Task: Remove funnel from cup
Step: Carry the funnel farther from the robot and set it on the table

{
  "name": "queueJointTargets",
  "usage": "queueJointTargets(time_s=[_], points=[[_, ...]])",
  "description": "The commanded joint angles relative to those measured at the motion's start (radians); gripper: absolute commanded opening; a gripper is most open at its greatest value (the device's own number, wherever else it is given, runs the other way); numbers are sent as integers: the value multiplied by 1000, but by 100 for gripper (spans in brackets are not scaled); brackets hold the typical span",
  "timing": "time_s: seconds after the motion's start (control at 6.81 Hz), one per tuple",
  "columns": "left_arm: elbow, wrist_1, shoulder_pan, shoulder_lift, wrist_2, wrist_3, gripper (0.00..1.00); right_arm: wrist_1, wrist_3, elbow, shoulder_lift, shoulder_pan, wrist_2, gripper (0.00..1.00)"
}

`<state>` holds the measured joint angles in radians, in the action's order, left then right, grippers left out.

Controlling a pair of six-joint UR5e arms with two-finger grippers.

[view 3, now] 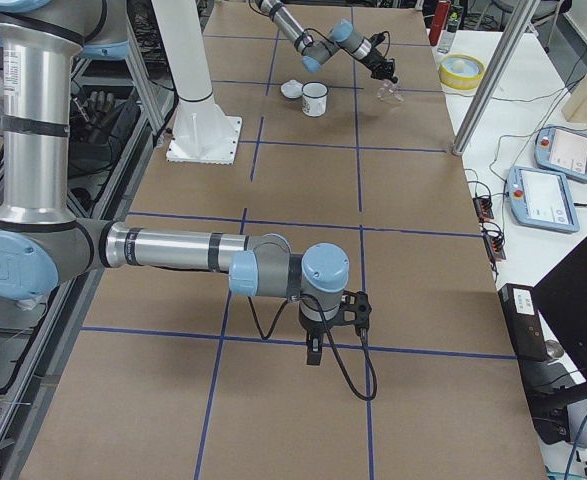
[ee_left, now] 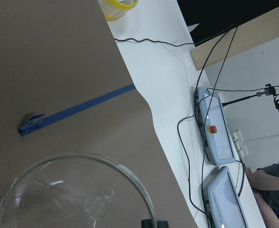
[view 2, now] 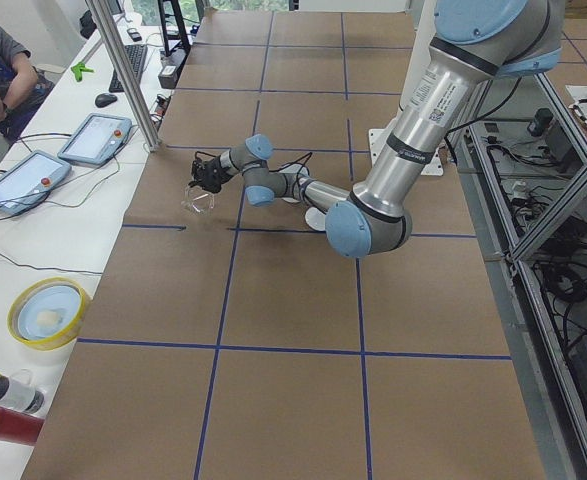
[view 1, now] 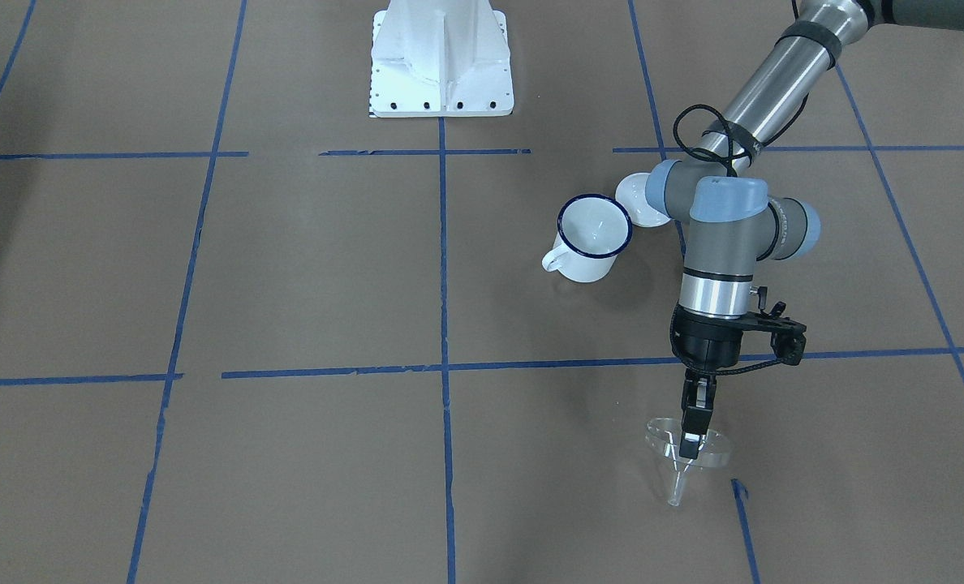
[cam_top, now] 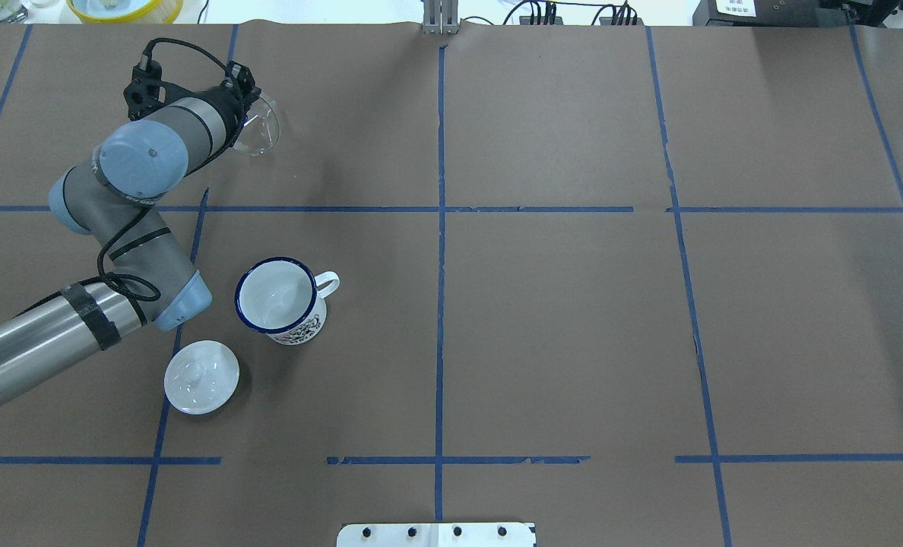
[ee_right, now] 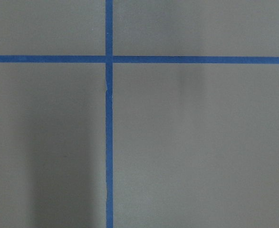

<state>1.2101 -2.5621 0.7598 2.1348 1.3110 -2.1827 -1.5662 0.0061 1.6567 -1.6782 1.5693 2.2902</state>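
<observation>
A: What is showing, by count?
B: One funnel [view 1: 667, 442], one cup [view 1: 594, 235], one lid [cam_top: 201, 377], two grippers.
A: Where is the funnel sitting?
B: Outside the cup and well apart from it. The left gripper [view 1: 690, 444] is clamping its rim.
A: And the right gripper [view 3: 314, 355]?
B: It is hanging over the table [view 3: 423, 300]. I cannot tell how its jaws are standing.
</observation>
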Motion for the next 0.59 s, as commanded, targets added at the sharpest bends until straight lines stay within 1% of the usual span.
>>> queueJointTargets(time_s=[0.0,0.15,0.29,0.44], points=[[-4,-3,-5,-1,-3,9,33,0,0,0,0,0,0,100],[-1,0,-5,-3,0,15,99,0,0,-1,0,0,0,100],[21,2,1,0,8,120,100,0,0,0,0,0,0,100],[99,17,22,-28,118,206,100,0,0,-1,0,0,0,100]])
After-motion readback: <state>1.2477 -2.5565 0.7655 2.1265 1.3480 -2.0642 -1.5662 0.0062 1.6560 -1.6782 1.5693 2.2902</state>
